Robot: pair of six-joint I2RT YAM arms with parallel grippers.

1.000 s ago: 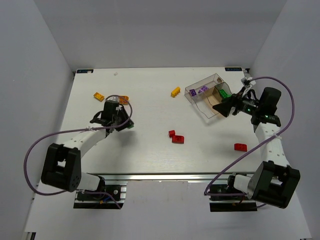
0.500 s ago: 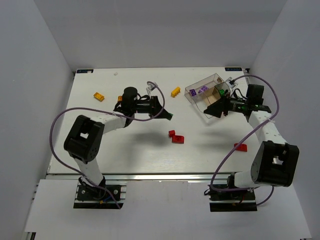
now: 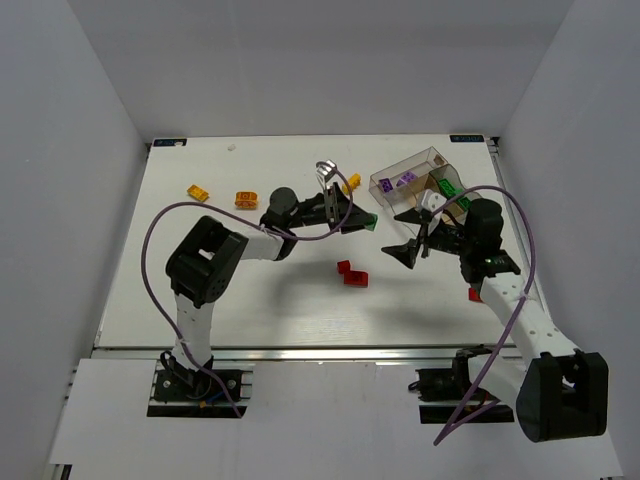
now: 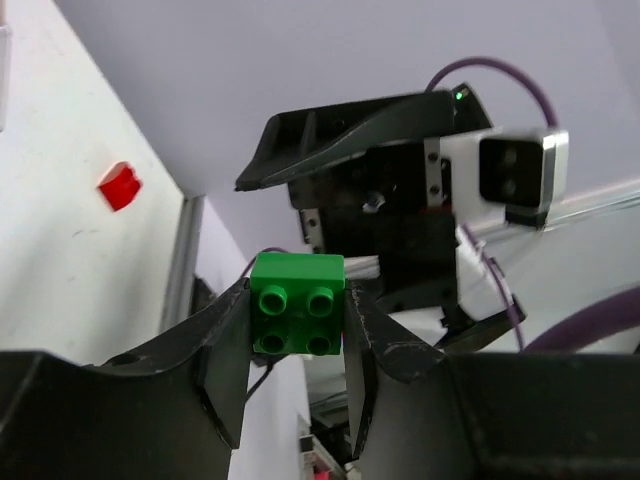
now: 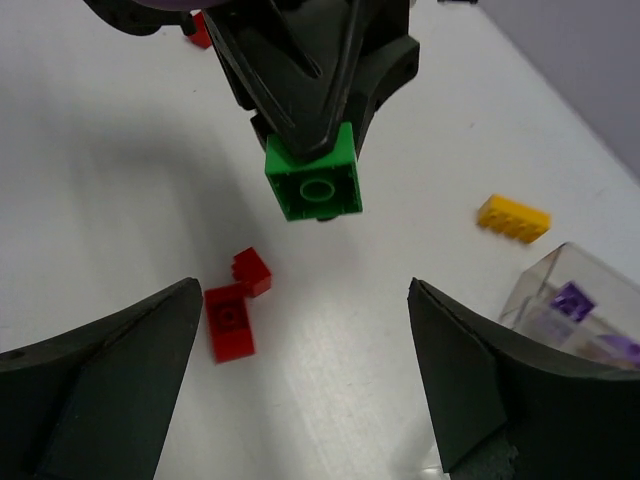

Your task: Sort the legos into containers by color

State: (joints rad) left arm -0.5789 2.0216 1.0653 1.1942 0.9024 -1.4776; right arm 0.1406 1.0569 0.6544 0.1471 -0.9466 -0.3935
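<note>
My left gripper [image 3: 357, 222] is shut on a green lego [image 4: 297, 305] and holds it in the air over the table's middle, just left of the clear box [image 3: 408, 164]. The right wrist view shows that gripper [image 5: 311, 150] with the green lego [image 5: 312, 187] at its tips. My right gripper [image 3: 408, 251] is open and empty, facing the left gripper from a short gap away; its fingers [image 5: 100, 375] spread wide. Two red legos [image 3: 351, 273] lie on the table below. The box holds purple legos [image 3: 396, 182] and green legos [image 3: 447, 187].
A yellow lego [image 3: 351, 183] lies left of the box. Another yellow lego [image 3: 198, 192] and an orange lego [image 3: 246, 199] lie at the far left. A red lego [image 3: 474, 294] sits partly hidden under the right arm. The right gripper shows above the green lego in the left wrist view.
My left arm has swung right across the table, carrying the green lego. My right gripper has left the box and moved left and nearer, now facing the left gripper.
</note>
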